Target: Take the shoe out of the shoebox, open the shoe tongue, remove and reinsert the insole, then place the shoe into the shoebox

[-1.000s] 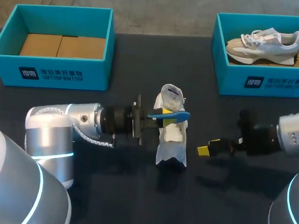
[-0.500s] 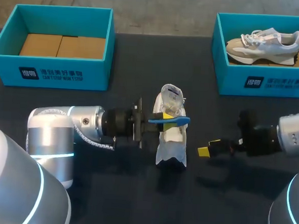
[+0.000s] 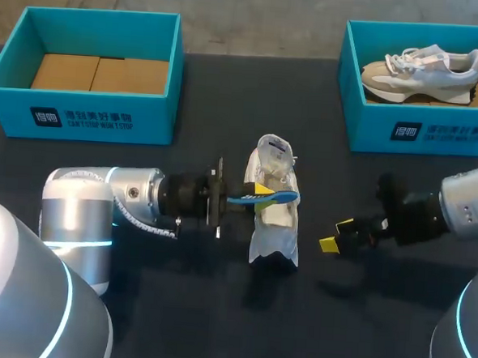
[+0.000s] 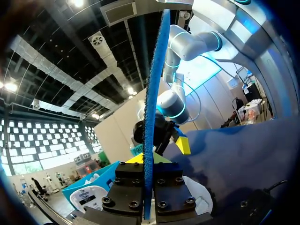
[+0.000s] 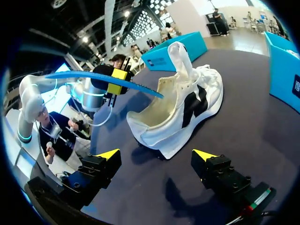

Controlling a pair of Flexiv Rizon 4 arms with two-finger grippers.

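Your left gripper [image 3: 257, 188] clamps the blue insole [image 3: 270, 198] above the white shoe [image 3: 274, 222] standing on the dark table [image 3: 215, 307]; its tip seems to reach the shoe's opening, though you can't be sure; your right gripper [image 3: 337, 234] sits just beside the shoe, jaws wide.

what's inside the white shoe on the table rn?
In the white shoe, only pale lining shows through the opening. The blue insole is out, clamped in the left jaws and held above the opening. The toe end is covered, so its contents can't be seen.
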